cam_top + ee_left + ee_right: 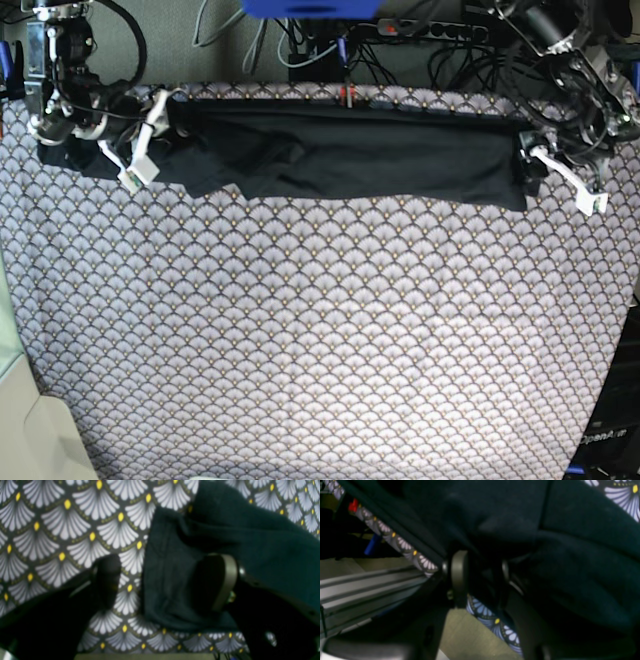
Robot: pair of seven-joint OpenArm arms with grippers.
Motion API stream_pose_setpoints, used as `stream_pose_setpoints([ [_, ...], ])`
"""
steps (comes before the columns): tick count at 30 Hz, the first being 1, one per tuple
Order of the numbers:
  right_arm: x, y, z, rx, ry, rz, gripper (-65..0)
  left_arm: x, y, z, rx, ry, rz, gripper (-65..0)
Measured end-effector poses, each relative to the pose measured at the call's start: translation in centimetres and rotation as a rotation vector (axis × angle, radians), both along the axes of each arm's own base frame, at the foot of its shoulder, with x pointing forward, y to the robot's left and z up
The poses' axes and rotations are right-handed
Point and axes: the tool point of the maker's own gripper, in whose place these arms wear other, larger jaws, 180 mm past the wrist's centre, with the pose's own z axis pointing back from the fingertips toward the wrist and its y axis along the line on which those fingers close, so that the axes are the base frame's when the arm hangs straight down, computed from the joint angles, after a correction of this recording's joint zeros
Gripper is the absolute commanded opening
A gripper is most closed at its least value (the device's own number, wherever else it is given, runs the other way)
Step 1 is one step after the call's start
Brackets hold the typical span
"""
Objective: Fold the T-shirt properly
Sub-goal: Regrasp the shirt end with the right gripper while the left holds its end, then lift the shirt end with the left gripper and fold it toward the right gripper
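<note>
Both arms reach low at the table's [320, 350] far corners; left end effector [165, 582] spread wide, one finger over T-shirt [350, 155]; right end effector [480, 577] pinching T-shirt.

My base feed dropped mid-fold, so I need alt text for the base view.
A black T-shirt lies stretched in a long band across the far edge of the fan-patterned tablecloth. The right gripper is at its left end, the left gripper at its right end; the near cloth is bare.
</note>
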Motion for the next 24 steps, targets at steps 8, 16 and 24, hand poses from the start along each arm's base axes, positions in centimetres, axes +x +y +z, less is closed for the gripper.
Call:
stream_pose_setpoints([
  [8,0.0,0.0,0.0,0.001,-0.002,0.001,-49.0,0.5,-1.3,0.1,-0.032,0.006,-0.01,-15.1],
  [16,0.1,0.0,0.1,0.0,-0.003,0.001,-49.0,0.8,-2.8,0.4,-0.121,-0.039,-0.015,-15.1],
  [24,0.1,0.0,0.1,0.0,-0.003,0.001,-49.0,0.6,-4.1,0.1,-0.158,-0.061,-0.012,-17.1],
])
